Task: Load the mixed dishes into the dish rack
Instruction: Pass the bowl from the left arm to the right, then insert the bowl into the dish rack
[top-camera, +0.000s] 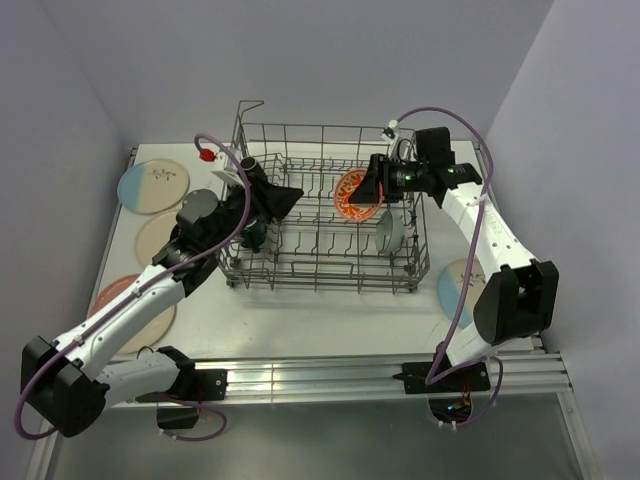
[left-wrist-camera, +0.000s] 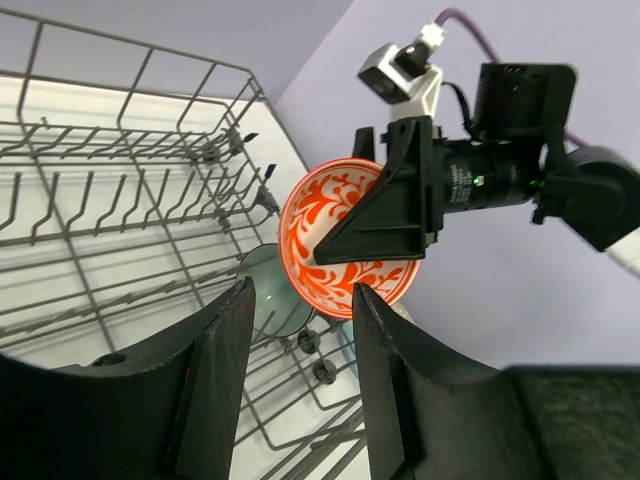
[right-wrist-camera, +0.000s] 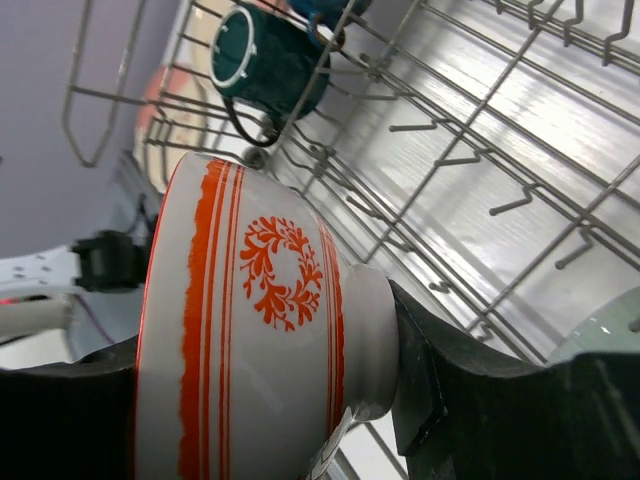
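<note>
Hanging over the right part of the dish rack (top-camera: 330, 283), the orange-red bowl (top-camera: 353, 196) is pinched by the right end effector (top-camera: 368, 190). One finger lies across its patterned inside and the other presses against its foot. The bowl is tilted, with its mouth facing up and to the left, so the rim slants over the tines.

The open slot lies straight below the held bowl. The pale green bowl (top-camera: 388, 230) already leans among the tines just near and right of that spot. The coming move looks like a plain descent, keeping the rim clear of the green bowl.

The right arm is the one placed for this. The left end effector (left-wrist-camera: 300, 330) sits in the rack's left part with its fingers apart and nothing between them, pointing toward the bowl but well apart from it. A teal mug (right-wrist-camera: 265, 60) rests on its side in the left part of the rack.

Four plates lie on the tabletop (top-camera: 300, 320) outside the rack. Three are on the left (top-camera: 152, 187) (top-camera: 160, 238) (top-camera: 125, 300) and one is on the right (top-camera: 458, 285).
</note>
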